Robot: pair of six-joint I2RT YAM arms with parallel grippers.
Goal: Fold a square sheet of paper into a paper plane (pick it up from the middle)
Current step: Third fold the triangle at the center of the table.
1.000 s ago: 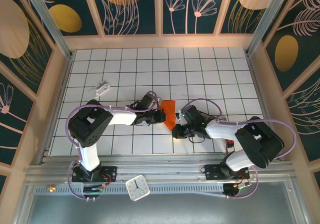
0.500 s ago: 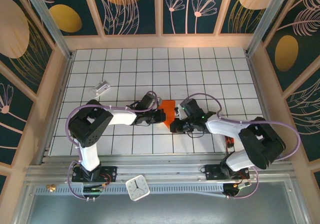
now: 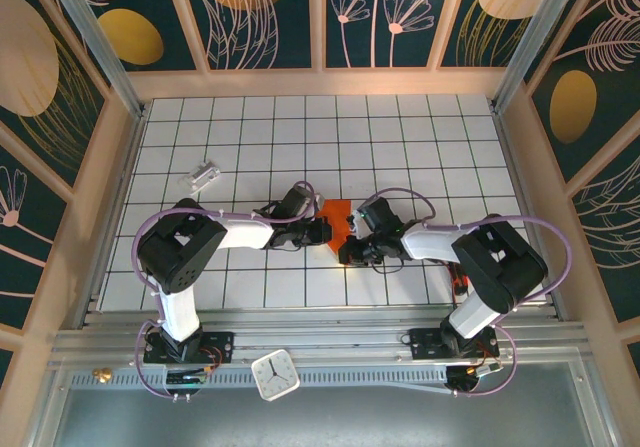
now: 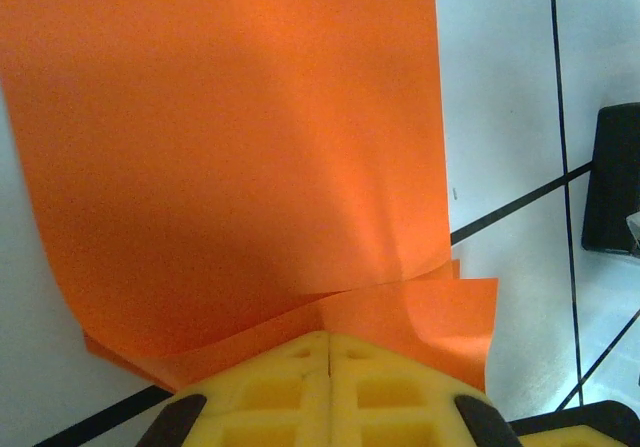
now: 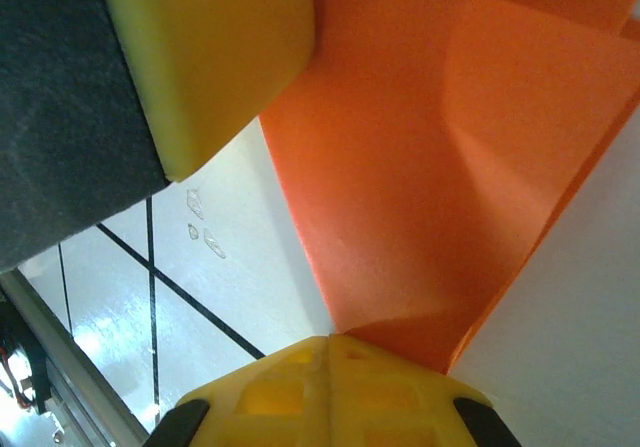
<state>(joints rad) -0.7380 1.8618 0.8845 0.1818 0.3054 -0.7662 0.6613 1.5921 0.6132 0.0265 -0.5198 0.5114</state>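
Here's the white grid table (image 3: 400, 137), spread wide under the square sheet of paper (image 3: 337, 215), our marker for everything. The sheet lies around the middle of the table towards the near edge, bright orange, partly hidden between the two claws.

The left arm (image 3: 240, 233) sweeps in from the sheet's left, and the right arm (image 3: 450, 242) reaches in from the sheet's right.

Look at the sheet up close in the left wrist view: one layer curls up and over, with a lower layer poking out beneath it at the edge nearest the camera.

The clock (image 3: 274, 375) sits well to the near side of the sheet, down on the rail between the arm bases.

Now the claws. The left gripper (image 4: 330, 345) has its yellow pads pressed flat together, pinching the sheet's edge, at the sheet's left side. The right gripper (image 5: 330, 347) is clamped tight too, pads together, with a corner of orange paper caught between them, at the sheet's near right side.

Smallest of all, a silvery-white block (image 3: 203, 176) lies well off to the sheet's far left.
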